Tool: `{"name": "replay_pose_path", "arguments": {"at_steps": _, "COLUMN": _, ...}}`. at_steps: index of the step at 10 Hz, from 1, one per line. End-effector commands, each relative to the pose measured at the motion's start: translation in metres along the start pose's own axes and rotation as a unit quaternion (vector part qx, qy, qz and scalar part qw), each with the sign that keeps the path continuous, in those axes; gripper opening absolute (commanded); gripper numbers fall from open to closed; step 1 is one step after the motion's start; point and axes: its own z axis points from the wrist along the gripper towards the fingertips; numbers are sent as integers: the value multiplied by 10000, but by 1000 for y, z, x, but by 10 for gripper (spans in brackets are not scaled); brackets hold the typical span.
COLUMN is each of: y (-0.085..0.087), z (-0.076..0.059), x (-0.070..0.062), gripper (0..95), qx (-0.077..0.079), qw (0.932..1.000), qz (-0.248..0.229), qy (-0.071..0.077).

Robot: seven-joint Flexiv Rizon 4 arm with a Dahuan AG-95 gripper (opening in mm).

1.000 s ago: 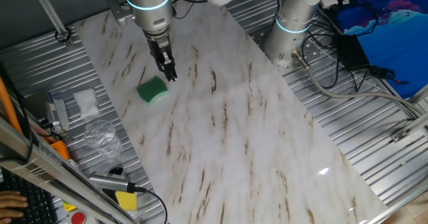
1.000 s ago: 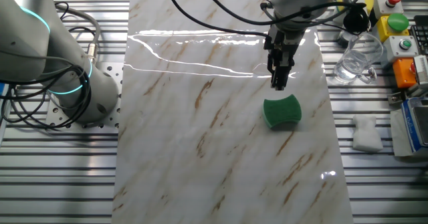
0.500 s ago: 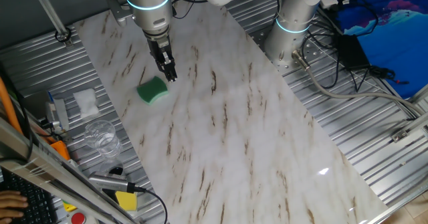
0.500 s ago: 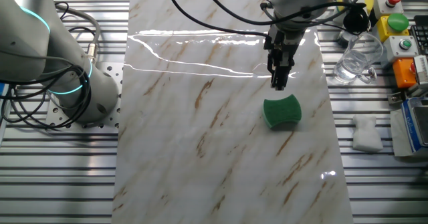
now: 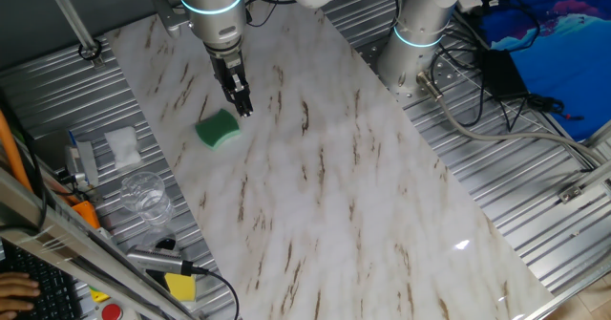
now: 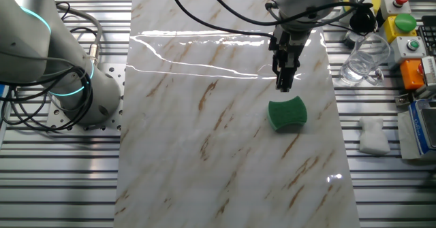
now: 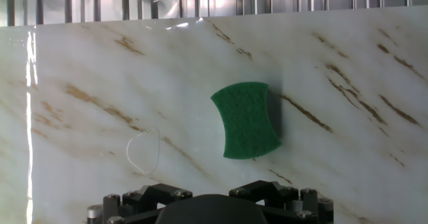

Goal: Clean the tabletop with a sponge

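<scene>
Sponge (image 5: 218, 129) (image 6: 287, 113) (image 7: 247, 119) lies flat on the tabletop (image 5: 325, 177) (image 6: 204, 160) (image 7: 348, 137), dark green face up, nothing touching it. Gripper (image 5: 243, 109) (image 6: 284, 86) hangs well above the slab, pointing down, apart from the sponge: at the sponge's 1 o'clock in one fixed view, at its 12 o'clock in the other. The fingers look drawn together with no visible gap and hold nothing. In the hand view the sponge sits near frame centre, and only the gripper body shows at 6 o'clock. Off the slab on ribbed metal: clear glass (image 5: 145, 195) (image 6: 364, 56), white cloth (image 5: 122, 145) (image 6: 373, 135), yellow block (image 5: 179, 286). 2nd arm base (image 5: 420, 33) (image 6: 65, 71) stands beside the slab.
</scene>
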Motion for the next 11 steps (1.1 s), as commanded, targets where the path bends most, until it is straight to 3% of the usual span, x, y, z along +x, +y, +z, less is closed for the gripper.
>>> {"name": "replay_pose_path", "arguments": {"at_steps": 1, "y": 0, "z": 0, "x": 0, "gripper": 0, "qx": -91, "qw": 9999, "qz": -82, "qy": -121}}
{"name": "replay_pose_path", "arguments": {"at_steps": 11, "y": 0, "z": 0, "x": 0, "gripper": 0, "qx": -52, "qw": 9999, "qz": -84, "qy": -104}}
